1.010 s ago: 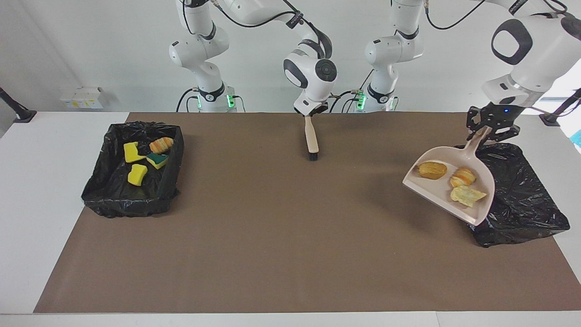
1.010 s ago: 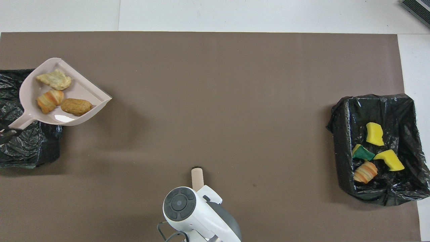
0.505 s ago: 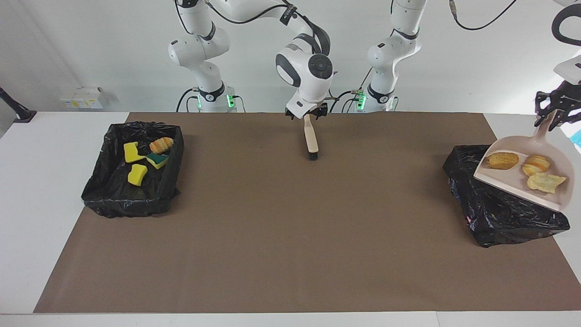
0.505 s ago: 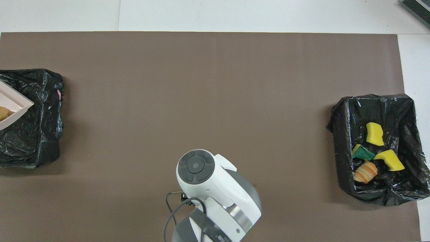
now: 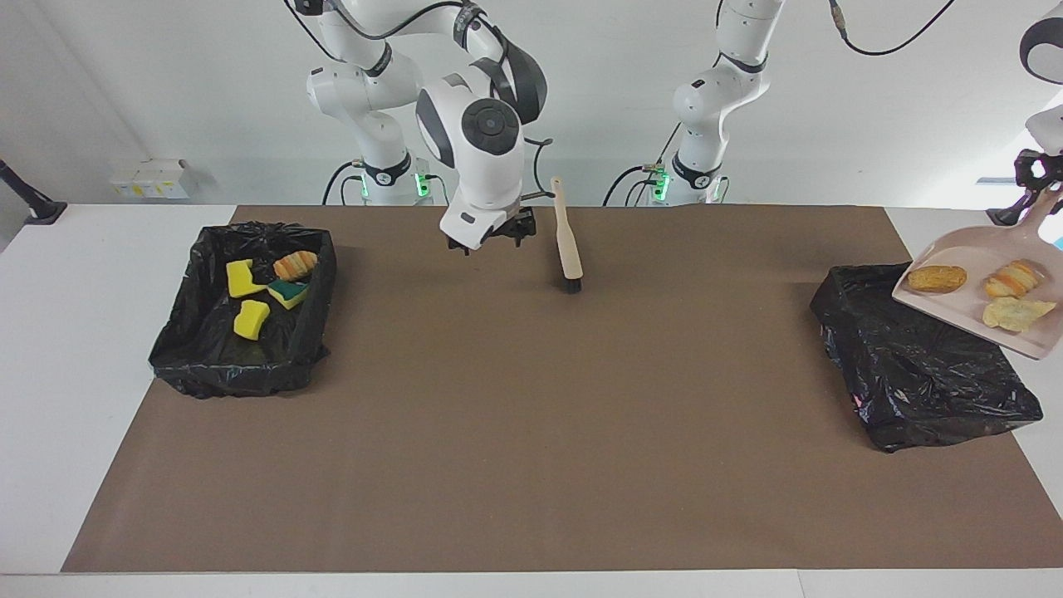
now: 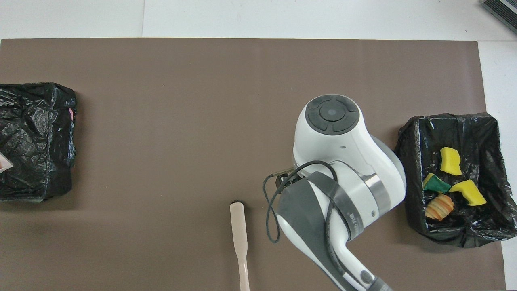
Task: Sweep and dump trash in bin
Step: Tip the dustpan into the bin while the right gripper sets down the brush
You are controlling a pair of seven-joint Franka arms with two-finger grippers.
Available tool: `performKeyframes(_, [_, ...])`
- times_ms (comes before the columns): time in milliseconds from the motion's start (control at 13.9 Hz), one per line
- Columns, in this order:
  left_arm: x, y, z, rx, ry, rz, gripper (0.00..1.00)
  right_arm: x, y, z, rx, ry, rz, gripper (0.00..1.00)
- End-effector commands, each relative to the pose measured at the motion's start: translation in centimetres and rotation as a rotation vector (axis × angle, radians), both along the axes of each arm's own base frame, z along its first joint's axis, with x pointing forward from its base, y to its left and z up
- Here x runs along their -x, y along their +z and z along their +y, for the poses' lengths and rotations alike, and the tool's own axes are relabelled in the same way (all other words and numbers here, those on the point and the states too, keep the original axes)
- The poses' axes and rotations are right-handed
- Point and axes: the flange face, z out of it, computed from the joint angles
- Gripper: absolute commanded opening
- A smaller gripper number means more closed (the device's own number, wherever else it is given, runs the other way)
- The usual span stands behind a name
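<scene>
With the left gripper (image 5: pixel 1032 176) clamped on the dustpan (image 5: pixel 980 301) above the bin (image 5: pixel 922 365), its three scraps (image 5: pixel 937 278) could spill outside if tipped, seemingly off-centre; right gripper (image 5: pixel 490 235) hangs open beside the brush (image 5: pixel 569 249).

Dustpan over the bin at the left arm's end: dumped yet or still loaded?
Loaded: three trash pieces lie in the dustpan, held by the left gripper.
</scene>
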Motion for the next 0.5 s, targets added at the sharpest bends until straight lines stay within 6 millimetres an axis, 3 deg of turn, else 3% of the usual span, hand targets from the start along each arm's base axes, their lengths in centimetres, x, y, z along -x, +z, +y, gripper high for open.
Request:
performKeyframes(0, [-0.4,0.4,0.0,-0.081,-0.089,0.081,0.0,-1.7,1.0,-4.6,0.057,0.086,-0.024,1.0])
performKeyframes(216, [-0.7,0.3,-0.6,-0.126,-0.134,0.135,0.0,-4.0,1.1,-10.5,0.037,0.065,-0.025,1.0])
performKeyframes(289, [-0.8,0.2,-0.7,-0.127,-0.136,0.137,0.0,-5.3,2.4,-13.7,0.017,0.06,-0.036,1.0])
performKeyframes(361, [-1.0,0.5,-0.9,-0.14,-0.143,0.138,0.0,-6.4,4.9,-15.7,-0.015,0.057,-0.084,1.0])
performKeyframes(433, [-1.5,0.3,-1.2,-0.165,-0.16,0.151,0.0,-7.0,5.8,-17.4,-0.01,0.037,-0.102,1.0])
